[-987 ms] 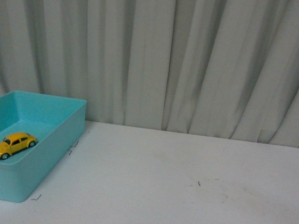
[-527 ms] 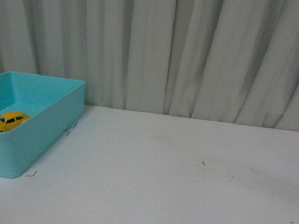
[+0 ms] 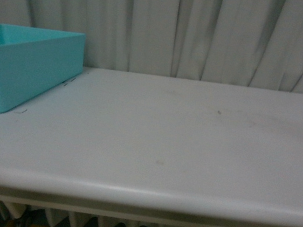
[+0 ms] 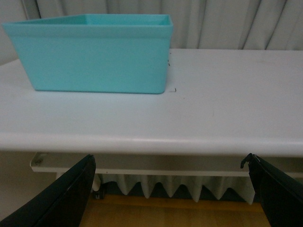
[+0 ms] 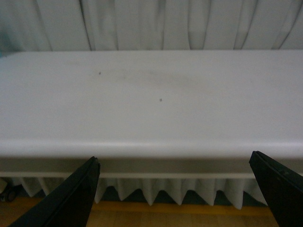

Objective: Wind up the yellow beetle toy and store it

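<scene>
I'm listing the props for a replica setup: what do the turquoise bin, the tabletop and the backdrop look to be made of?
The turquoise bin looks like moulded plastic: uniform colour, smooth matte walls, rounded corners. The tabletop seems a white laminate or coated board with a soft sheen along its rounded front edge; which one is unclear. The backdrop is pale fabric, hanging in vertical folds.

— Can you see the small glossy yellow beetle toy car?

— No. No view shows it.

— What stands where it could lie?

— A turquoise plastic bin [image 3: 29,65] with straight walls sits upright on the white bench [image 3: 165,142], at its left end near the curtain. Both the front view and the left wrist view [image 4: 99,59] show its outer walls and a strip of its upper inner walls; its floor is hidden.
</scene>
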`<action>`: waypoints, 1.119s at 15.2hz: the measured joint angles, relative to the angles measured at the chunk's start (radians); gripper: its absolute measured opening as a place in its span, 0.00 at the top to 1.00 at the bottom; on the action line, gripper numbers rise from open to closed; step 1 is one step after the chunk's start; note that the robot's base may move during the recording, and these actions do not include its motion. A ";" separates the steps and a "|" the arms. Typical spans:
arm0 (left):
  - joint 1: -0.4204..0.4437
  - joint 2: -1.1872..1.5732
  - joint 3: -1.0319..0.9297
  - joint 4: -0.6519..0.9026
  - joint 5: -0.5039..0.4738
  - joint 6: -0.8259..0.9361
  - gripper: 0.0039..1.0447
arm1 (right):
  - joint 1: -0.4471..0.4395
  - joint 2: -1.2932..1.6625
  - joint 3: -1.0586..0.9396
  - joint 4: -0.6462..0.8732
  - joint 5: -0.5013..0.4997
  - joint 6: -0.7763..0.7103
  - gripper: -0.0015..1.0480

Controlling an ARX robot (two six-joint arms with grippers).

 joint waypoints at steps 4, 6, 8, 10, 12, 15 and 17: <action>0.000 0.000 0.000 0.001 -0.002 0.000 0.06 | 0.000 0.000 0.000 0.000 0.001 0.000 0.06; 0.000 0.000 0.000 0.001 -0.001 0.000 0.06 | 0.000 0.000 0.000 0.000 0.000 0.000 0.06; 0.000 0.000 0.000 0.002 -0.001 0.000 0.06 | 0.000 0.000 0.000 0.002 0.000 0.000 0.06; 0.000 0.000 0.000 0.002 -0.002 0.000 0.06 | 0.000 0.000 0.000 0.000 0.000 0.001 0.06; 0.000 0.000 0.000 -0.003 -0.002 0.000 0.06 | 0.000 0.000 0.000 -0.002 0.000 0.000 0.06; 0.000 0.000 0.000 -0.002 -0.002 0.000 0.06 | 0.000 0.000 0.000 -0.001 0.000 0.000 0.06; 0.000 0.000 0.000 -0.001 -0.002 0.000 0.06 | 0.000 0.000 0.000 0.000 0.000 0.000 0.06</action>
